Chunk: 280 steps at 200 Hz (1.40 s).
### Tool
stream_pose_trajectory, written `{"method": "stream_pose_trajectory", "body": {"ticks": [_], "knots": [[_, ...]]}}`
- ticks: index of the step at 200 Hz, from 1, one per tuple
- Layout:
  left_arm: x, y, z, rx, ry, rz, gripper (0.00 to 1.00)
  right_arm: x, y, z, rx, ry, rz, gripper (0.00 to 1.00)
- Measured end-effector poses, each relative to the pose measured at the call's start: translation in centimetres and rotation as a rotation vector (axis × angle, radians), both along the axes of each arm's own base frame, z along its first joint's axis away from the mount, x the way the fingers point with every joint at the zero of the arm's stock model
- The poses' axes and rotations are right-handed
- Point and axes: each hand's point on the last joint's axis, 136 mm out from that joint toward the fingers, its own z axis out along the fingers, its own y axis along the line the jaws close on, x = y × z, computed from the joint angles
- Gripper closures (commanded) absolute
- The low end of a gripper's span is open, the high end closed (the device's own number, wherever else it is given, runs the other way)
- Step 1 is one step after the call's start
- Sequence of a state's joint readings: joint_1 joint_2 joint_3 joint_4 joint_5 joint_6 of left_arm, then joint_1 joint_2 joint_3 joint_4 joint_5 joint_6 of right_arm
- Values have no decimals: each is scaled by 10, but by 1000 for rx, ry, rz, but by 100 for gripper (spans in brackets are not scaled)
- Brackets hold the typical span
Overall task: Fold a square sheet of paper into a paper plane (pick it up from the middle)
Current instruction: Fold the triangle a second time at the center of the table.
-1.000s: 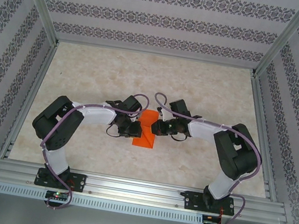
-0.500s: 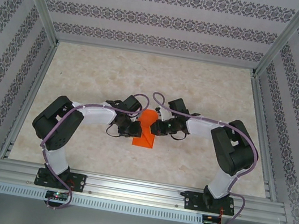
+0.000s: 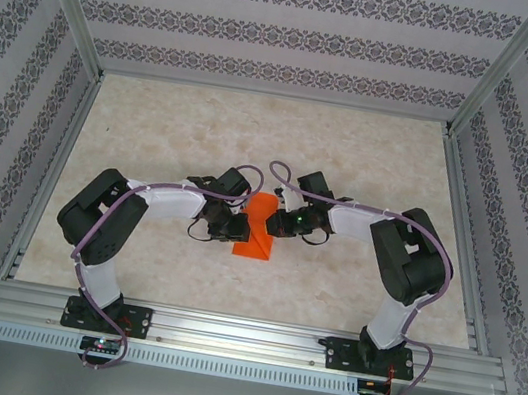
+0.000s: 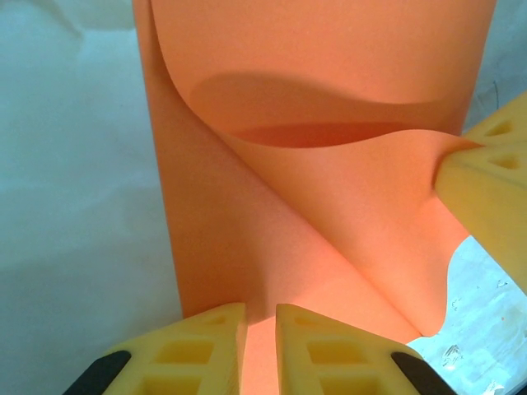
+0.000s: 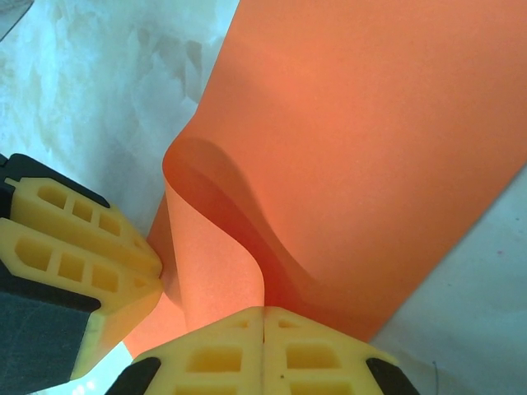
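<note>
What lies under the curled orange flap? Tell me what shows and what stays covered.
Under the lifted flap of the square sheet of paper lies more of the same sheet, flat and shadowed. The table beneath it is covered. The right gripper pinches the flap; the left gripper is part open at the sheet's edge.

Top view: both wrists cover the orange paper's (image 3: 257, 229) side edges at frame centre. Left wrist view: paper cut off at top edge. Right tool (image 5: 263, 317) fingertips overlap paper's curled flap; contact line hidden.

Both arms (image 3: 157, 198) bend inward, wrists meeting, jaws pinched nearly closed.
</note>
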<state>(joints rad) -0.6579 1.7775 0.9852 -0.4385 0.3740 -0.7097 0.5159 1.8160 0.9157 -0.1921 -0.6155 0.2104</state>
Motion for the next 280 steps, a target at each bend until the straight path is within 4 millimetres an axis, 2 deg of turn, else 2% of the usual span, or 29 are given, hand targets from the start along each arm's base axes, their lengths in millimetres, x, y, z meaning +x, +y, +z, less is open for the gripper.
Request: {"method": "stream_pose_trajectory", "body": {"ticks": [65,157,179,217,231,259,280], "knots": [[0,0,0,2,-1,1,80,-3,-1,-10,-11,31,8,93],[1,0,2,1,-5,2,78,-2,0,-10,-11,34,9,93],[3,-1,11,-11,-25,6,77,-1,1,-10,-11,35,9,93],[13,-6,45,-82,-90,58,75,-1,1,-10,-11,35,9,94],[20,-10,52,-112,-105,90,75,-1,1,-10,-11,35,9,94],[35,-17,56,-173,-99,161,75,-1,1,-10,-11,36,9,94],[44,-24,48,-202,-77,203,75,-1,1,-10,-8,38,10,94]]}}
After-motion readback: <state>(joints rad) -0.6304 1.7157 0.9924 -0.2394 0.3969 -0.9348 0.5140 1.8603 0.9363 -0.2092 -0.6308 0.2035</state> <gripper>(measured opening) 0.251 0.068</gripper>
